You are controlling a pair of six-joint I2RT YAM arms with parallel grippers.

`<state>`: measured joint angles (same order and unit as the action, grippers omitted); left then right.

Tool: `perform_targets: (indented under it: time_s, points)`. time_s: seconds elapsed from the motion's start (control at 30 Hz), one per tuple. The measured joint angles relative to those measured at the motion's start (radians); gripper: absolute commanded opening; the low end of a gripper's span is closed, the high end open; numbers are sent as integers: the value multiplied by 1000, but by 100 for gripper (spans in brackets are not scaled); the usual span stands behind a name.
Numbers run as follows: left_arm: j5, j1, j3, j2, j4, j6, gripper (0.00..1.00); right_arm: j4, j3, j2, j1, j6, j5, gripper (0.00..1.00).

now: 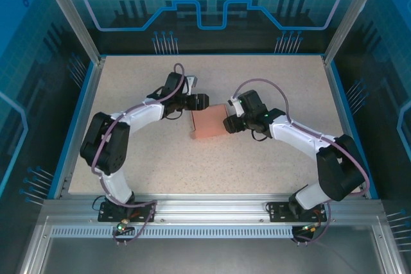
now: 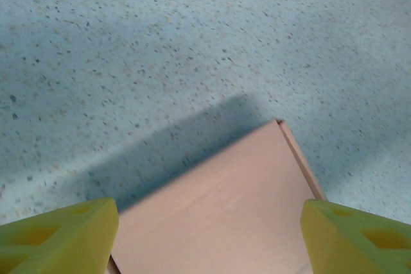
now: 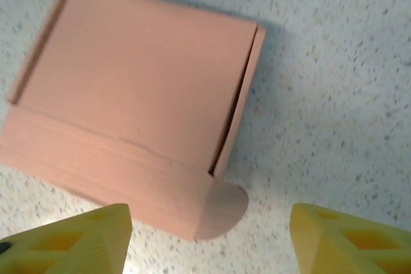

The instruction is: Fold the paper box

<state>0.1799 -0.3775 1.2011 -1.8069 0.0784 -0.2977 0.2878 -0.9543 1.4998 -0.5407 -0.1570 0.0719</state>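
From above, the paper box (image 1: 207, 125) lies closed on the speckled table (image 1: 270, 165), between the two arms. The left gripper (image 1: 203, 102) is at the box's far left corner and the right gripper (image 1: 228, 124) just beside its right edge. From this height I cannot tell whether either one touches the cardboard. In the left wrist view, the left gripper (image 2: 209, 242) has its yellow fingers (image 2: 61, 235) spread wide. The box's flat pink top (image 2: 218, 203) fills the space between and ahead of them. One corner of the box points away from the hand, and a thin raised edge runs down towards the right-hand finger. The fingers are not closed on the box, though I cannot say if they rest against it. In the right wrist view, the right gripper (image 3: 209, 239) also has its fingers (image 3: 64, 239) far apart with nothing between them. The box (image 3: 141, 88) sits ahead of the hand and towards its left finger. The lid is down, but the flap on the side nearer the right finger gapes slightly. A rounded tab (image 3: 226, 205) sticks out at the box corner nearest the hand.
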Motion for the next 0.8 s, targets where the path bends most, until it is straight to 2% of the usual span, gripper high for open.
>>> perform_targets:
  time_s: [0.13,0.23,0.53,0.8]
  points:
    - [37,25,105,-110,54,21,75,23,23,-12,0,6,-12,82]
    - [80,29,139,-157,83,36,73,40,32,-29,0,5,-28,83]
    - [187,15,135,-167,143,61,70,71,40,-52,52,-3,-80,84]
    - [204,-43,-46,-51,134,61,70,106,45,-58,93,-25,-114,84]
